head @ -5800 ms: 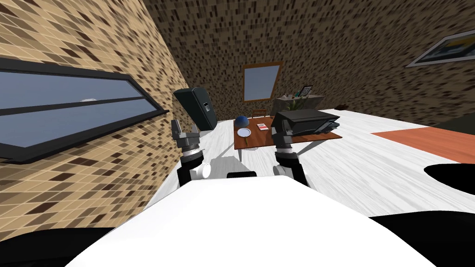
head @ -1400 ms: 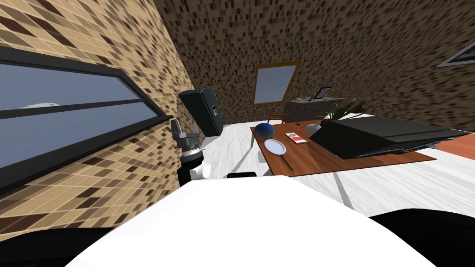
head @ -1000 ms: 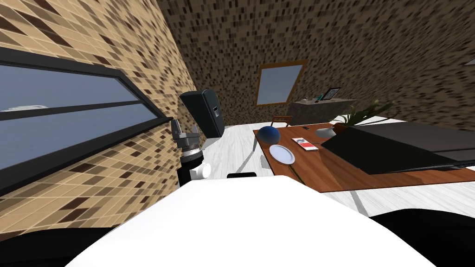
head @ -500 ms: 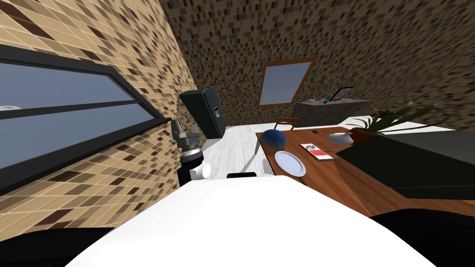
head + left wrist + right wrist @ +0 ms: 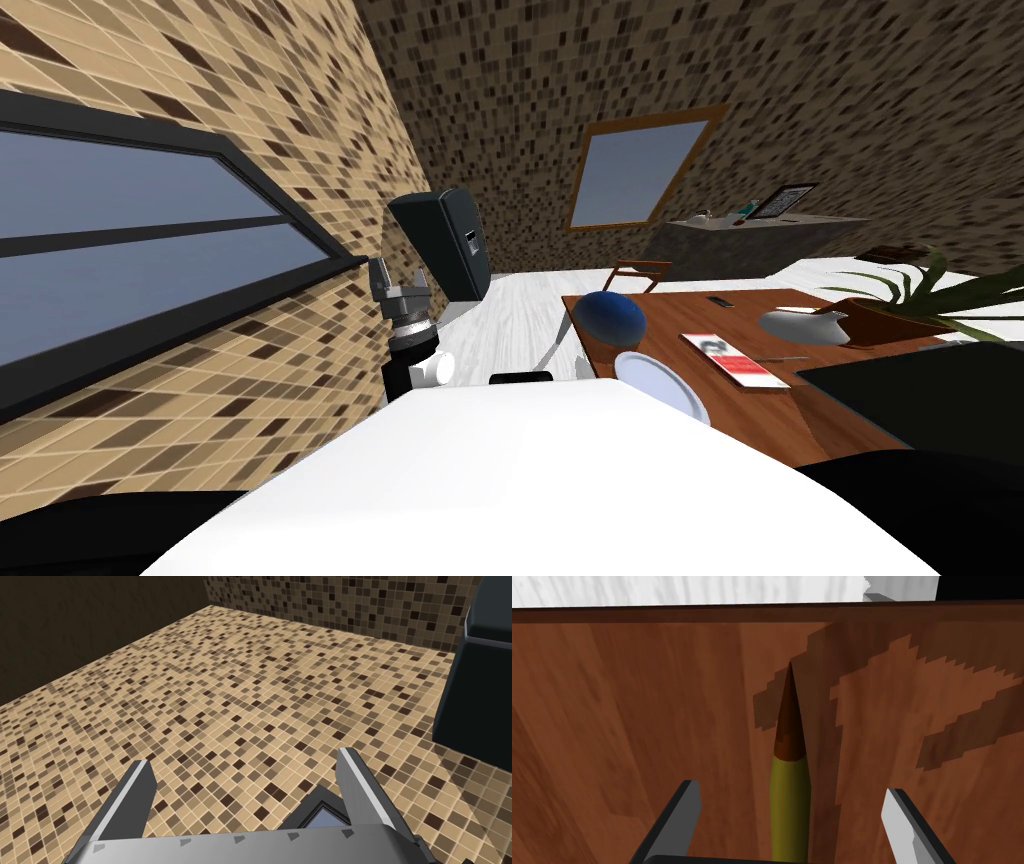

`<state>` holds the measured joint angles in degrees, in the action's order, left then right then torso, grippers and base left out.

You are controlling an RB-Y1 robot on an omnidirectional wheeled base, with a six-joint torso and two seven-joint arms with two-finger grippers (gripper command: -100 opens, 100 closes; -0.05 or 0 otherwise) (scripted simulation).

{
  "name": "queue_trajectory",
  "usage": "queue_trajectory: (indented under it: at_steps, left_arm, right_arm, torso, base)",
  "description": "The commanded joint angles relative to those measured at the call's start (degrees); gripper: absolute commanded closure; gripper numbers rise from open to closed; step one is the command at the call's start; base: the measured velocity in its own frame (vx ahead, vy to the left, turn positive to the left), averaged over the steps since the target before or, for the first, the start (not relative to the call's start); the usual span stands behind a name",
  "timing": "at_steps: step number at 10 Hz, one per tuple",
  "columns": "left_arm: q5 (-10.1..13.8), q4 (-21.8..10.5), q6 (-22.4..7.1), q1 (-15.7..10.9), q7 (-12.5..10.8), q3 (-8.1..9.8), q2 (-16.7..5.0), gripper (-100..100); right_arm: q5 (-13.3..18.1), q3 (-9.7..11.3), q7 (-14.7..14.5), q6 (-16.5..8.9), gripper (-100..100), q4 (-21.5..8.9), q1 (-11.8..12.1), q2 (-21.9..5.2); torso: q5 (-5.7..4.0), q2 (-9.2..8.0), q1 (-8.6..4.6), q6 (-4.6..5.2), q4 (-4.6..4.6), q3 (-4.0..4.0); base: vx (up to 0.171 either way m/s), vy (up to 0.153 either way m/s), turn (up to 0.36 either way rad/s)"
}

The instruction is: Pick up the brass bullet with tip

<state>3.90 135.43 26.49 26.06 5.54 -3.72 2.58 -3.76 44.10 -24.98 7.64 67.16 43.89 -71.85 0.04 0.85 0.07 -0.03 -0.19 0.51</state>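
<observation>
Pre-grasp. Right tool open, straddling the bullet on the desk, tip at 12 o'clock. Left tool open, idle. Next, likely: lower, close on casing.

You see the olive-brass cylindrical bullet lying flat on the reddish-brown wooden tabletop. Its dark red-brown pointed tip faces away from the right gripper, and its body is centred between the parted fingers, touching neither.
</observation>
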Motion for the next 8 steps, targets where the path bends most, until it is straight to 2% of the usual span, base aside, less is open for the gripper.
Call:
queue_trajectory:
  at_steps: [1,2,3,6,7,8]
  left_arm:
    - [0.00,0.00,0.00,0.00,0.00,0.00,0.00,0]
    - [0.00,0.00,0.00,-0.01,0.00,0.00,0.00,0]
    - [0.00,-0.01,0.00,-0.02,0.00,0.00,0.00,0]
    - [0.00,-0.01,-0.01,-0.02,0.00,0.00,0.00,0]
    - [0.00,-0.01,-0.01,-0.03,0.00,0.00,0.00,0]
    - [0.00,-0.01,-0.01,-0.02,0.00,0.00,0.00,0]
  right_arm:
    - [0.00,0.00,0.00,0.00,-100,0.00,0.00,0.00]
    - [0.00,-0.10,-0.17,-0.01,0,0.09,0.02,-0.07]
    - [0.60,-0.05,-0.23,-0.40,-100,-0.99,-0.64,1.66]
    - [1.80,0.05,-0.39,-1.17,-100,-3.12,-1.91,5.13]
    - [1.58,-0.26,-0.51,-1.11,-100,-2.47,-1.37,4.50]
    - [1.63,-0.26,-0.55,-1.16,100,-2.56,-1.40,4.63]
  torso:
    - [0.00,0.00,0.00,0.00,0.00,0.00]
    - [0.00,-0.38,0.02,0.04,0.07,-0.20]
    - [0.00,-0.69,0.03,0.05,0.15,-0.39]
    - [-0.05,-1.00,-0.15,0.06,0.23,-0.58]
    - [-0.05,-1.03,-0.15,0.07,0.23,-0.60]
    - [-0.02,-0.99,-0.07,0.07,0.23,-0.58]
  base:
    - [0.093,-0.004,0.016]
    - [0.019,-0.001,0.002]
    - [0.003,-0.021,0.047]
    - [-0.020,-0.045,0.045]
    - [-0.011,-0.019,0.007]
    - [0.000,0.000,0.000]
